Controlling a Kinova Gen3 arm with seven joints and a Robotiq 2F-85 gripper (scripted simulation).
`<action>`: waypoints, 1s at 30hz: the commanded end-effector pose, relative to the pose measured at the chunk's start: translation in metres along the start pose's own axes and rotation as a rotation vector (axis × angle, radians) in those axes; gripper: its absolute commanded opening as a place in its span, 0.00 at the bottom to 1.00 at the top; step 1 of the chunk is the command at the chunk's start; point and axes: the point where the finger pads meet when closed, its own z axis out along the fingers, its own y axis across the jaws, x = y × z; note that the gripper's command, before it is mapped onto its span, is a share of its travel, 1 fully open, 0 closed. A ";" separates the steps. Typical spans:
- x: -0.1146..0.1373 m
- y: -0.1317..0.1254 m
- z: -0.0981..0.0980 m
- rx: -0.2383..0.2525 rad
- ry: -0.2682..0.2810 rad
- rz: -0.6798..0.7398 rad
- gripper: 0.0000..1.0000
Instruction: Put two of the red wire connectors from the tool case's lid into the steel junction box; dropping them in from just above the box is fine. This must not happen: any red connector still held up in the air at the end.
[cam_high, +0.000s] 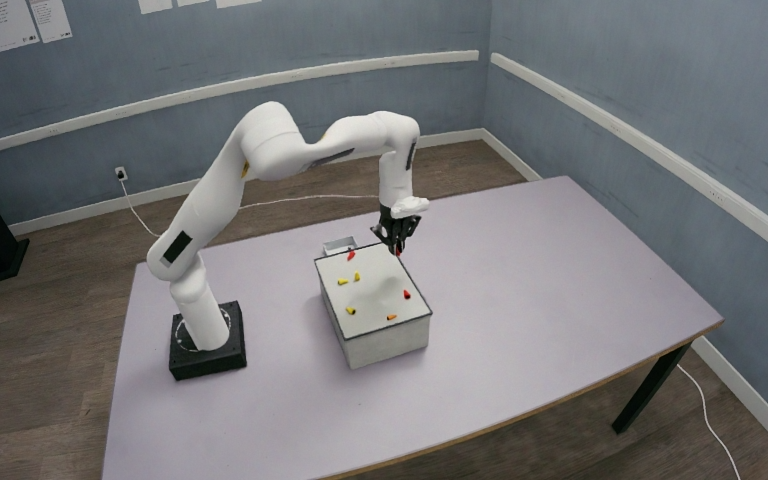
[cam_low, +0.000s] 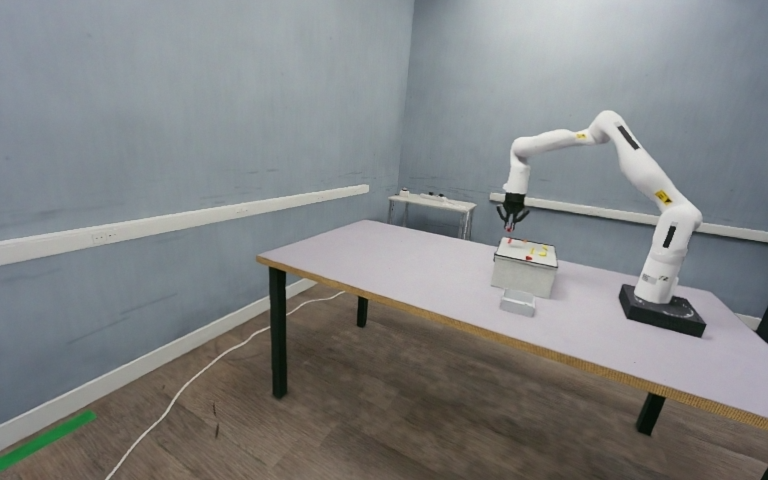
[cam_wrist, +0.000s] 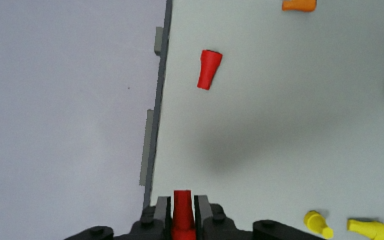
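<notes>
End effector (cam_wrist: 183, 210) closed narrowly on a red wire connector (cam_wrist: 183, 207), gripped upright between the two fingers, points down and hangs above the far right corner of the tool case's lid (cam_high: 378, 283). From the wrist view the held connector sits just inside the lid's dark edge, with lavender tabletop (cam_high: 538, 271) to the left of that edge. On the lid: a second red connector (cam_high: 406, 294) lying near the right edge, a third red one (cam_high: 351, 255) near the far edge, three yellow connectors (cam_high: 342, 281) toward the left and centre, and one orange connector (cam_high: 391, 317) near the front edge. The steel junction box (cam_high: 338, 245), small and open-topped, stands on the tabletop just behind the case's far side, well left of the end effector. The white arm (cam_high: 271, 147) arches over from its black base (cam_high: 235, 362) at the tabletop's left end.
</notes>
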 end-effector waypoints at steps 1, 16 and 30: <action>0.001 -0.001 -0.002 0.004 0.002 0.002 0.19; -0.008 0.001 -0.002 0.004 0.002 0.002 0.19; -0.071 0.012 -0.002 0.004 0.002 0.002 0.19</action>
